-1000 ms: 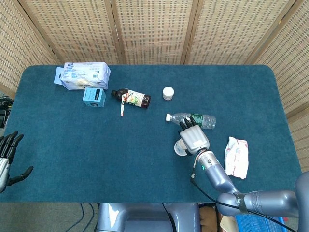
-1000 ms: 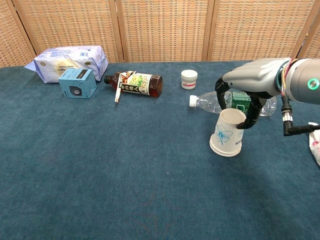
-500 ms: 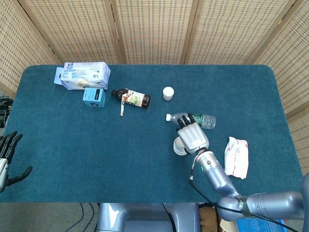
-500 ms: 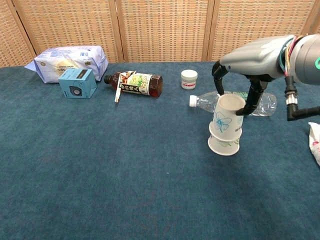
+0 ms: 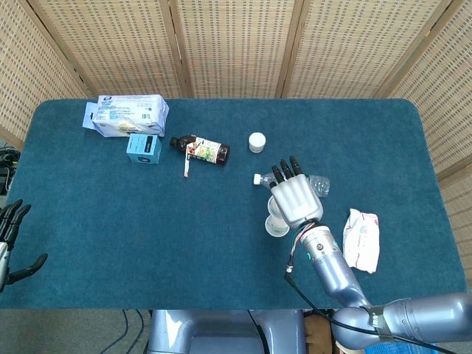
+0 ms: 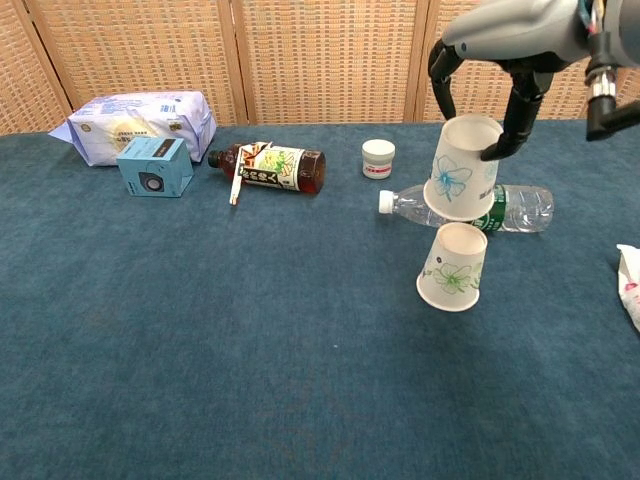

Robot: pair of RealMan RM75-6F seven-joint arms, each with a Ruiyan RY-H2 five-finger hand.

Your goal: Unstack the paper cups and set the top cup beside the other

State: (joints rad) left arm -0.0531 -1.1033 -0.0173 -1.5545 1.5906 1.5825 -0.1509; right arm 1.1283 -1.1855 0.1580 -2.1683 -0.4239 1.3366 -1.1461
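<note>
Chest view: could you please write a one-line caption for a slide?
The right hand holds the blue-flowered top cup lifted clear above the green-flowered cup standing on the table.

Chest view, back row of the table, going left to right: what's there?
White bag → blue box → brown bottle → small white jar → clear water bottle, lying partly behind the lifted cup.
</note>
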